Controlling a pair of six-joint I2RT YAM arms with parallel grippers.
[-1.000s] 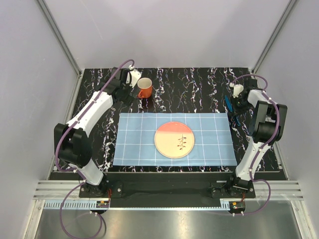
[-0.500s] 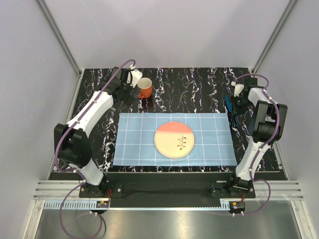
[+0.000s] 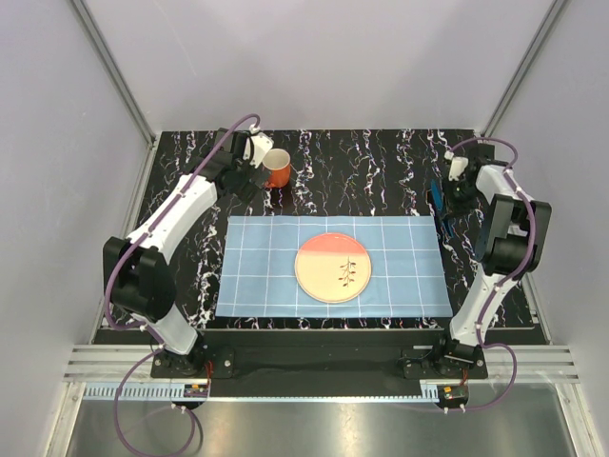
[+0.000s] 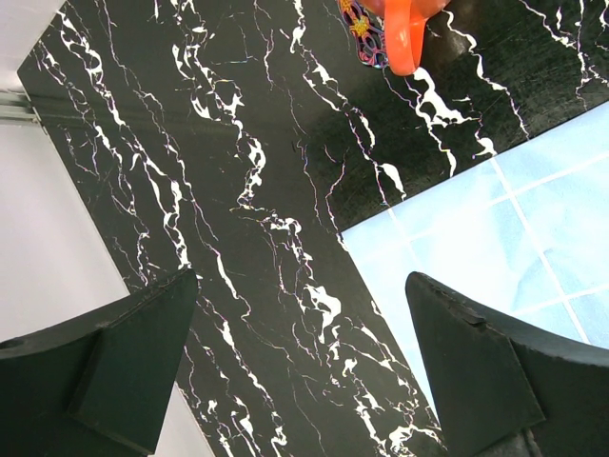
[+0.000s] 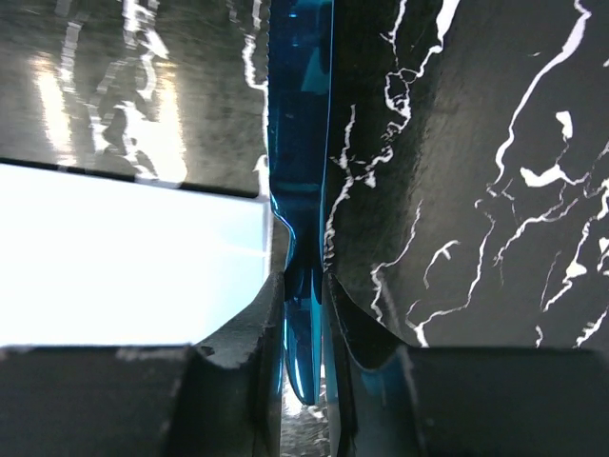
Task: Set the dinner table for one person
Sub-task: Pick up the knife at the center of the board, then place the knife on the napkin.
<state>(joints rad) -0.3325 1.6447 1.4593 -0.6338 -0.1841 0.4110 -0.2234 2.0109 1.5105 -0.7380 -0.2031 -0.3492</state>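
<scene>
— One slab takes up nearly everything: the bench [image 3: 381, 171]. How does it lie?

— Long axis runs left to right, short sides going near to far, between the grey walls. It is black with white and purplish streaks like marble, and it sits right ahead of both arm bases.

— What covers it?

— Next in size, a light-blue checked mat [image 3: 257, 276] lies over the near middle, its long side parallel to the bench's. A round plate [image 3: 333, 268], orange on its far part and cream on its near part with a dark sprig motif, sits at the mat's centre.

— And on the bare marble?

— An orange mug [image 3: 276, 169] stands upright just past the mat's far left corner. The left claw [image 4: 300, 286] is beside it, spread wide with nothing between the fingers.

— The right side?

— The right claw [image 5: 304, 295] is clamped on a slim blue knife [image 5: 300, 114], which runs roughly near to far along the mat's right edge. Whether it touches the bench, I cannot tell.
</scene>
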